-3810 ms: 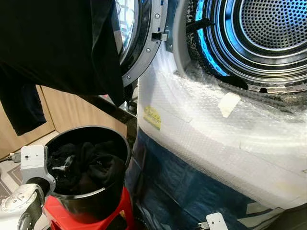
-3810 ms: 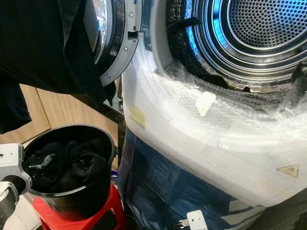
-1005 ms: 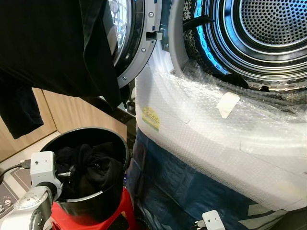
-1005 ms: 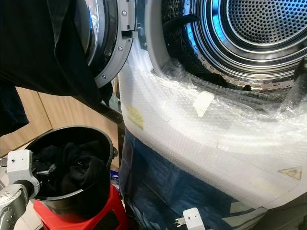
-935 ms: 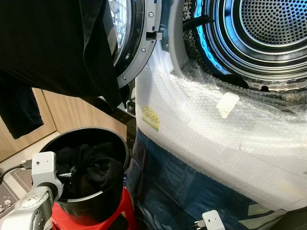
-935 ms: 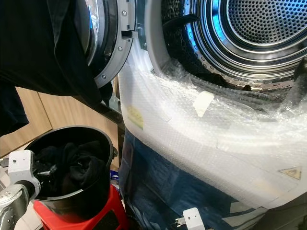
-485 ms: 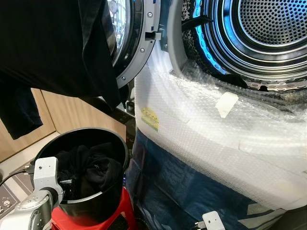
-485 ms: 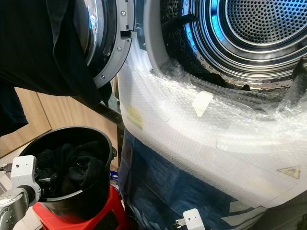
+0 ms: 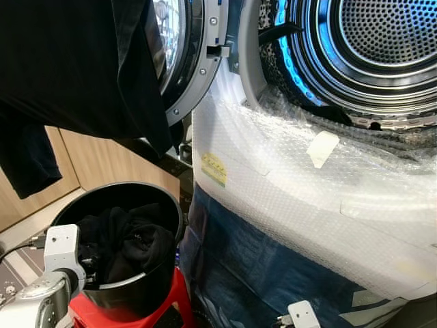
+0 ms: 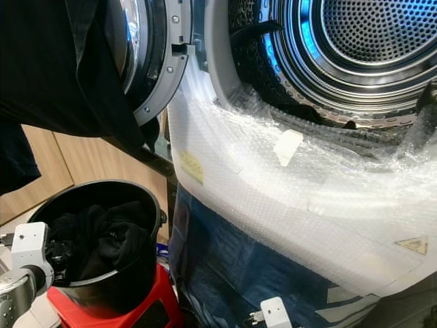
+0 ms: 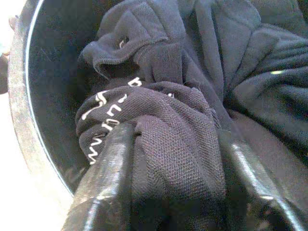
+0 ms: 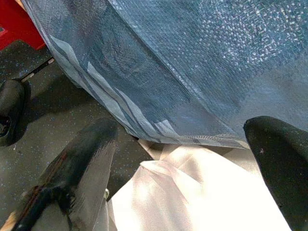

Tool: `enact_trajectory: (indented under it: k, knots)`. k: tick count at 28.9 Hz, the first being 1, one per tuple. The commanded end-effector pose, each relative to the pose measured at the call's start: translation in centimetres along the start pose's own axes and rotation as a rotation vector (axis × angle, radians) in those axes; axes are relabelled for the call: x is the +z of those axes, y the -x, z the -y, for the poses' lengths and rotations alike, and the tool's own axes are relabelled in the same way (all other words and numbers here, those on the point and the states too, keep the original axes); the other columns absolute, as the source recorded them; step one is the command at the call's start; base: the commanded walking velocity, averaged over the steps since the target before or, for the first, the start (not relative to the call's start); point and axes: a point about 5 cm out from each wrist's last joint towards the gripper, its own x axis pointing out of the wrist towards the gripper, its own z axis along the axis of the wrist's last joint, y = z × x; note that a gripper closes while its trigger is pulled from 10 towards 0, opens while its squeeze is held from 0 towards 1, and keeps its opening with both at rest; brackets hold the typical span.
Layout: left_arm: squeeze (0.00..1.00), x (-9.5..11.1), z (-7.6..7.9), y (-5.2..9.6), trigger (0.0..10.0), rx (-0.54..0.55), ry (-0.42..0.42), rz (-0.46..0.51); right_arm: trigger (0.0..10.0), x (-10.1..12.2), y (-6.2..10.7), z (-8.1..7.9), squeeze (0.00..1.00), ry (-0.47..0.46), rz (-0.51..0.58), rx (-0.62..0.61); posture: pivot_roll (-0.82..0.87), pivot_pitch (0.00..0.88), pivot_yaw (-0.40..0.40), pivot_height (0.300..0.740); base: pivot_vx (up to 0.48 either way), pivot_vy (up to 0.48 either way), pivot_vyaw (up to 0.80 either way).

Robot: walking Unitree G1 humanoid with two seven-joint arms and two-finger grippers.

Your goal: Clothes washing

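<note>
The left claw (image 11: 175,159) is clamping a bunched fold of a dark garment (image 11: 163,125) with white lettering, lying crumpled inside the black bucket (image 9: 147,287) at seven o'clock below the open washer drum (image 9: 382,41). The right claw (image 12: 187,159) is hanging with its fingers spread wide, gripping nothing, beside the washer's plastic wrap (image 12: 159,62).

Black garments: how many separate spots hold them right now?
2: one black garment hangs over the washer door; a dark pile sits in the bucket, its number hidden; left gripper grips it.
</note>
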Motion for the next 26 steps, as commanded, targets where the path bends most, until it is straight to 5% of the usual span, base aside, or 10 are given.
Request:
enact_trajectory:
  k: [1,18,26]
  knots:
    - [0.00,-0.1,0.8,0.0,0.0,-0.032,-0.006,-0.008,10.0,-0.5,0.0,0.2,0.00,-0.009,-0.024,-0.001,0.39,0.002,-0.066,0.740,0.000,0.000,0.00]
    - [0.00,1.4,1.6,1.7,0.0,-0.111,-0.049,0.049,10.0,-0.7,0.0,0.5,0.00,-0.010,-0.026,-0.007,0.39,0.029,-0.072,0.740,0.000,0.000,0.00]
    - [0.00,5.2,4.1,4.2,0.0,-0.339,-0.151,0.170,10.0,0.3,0.0,0.1,0.00,-0.028,0.005,0.001,0.39,0.042,-0.066,0.740,0.000,0.000,0.00]
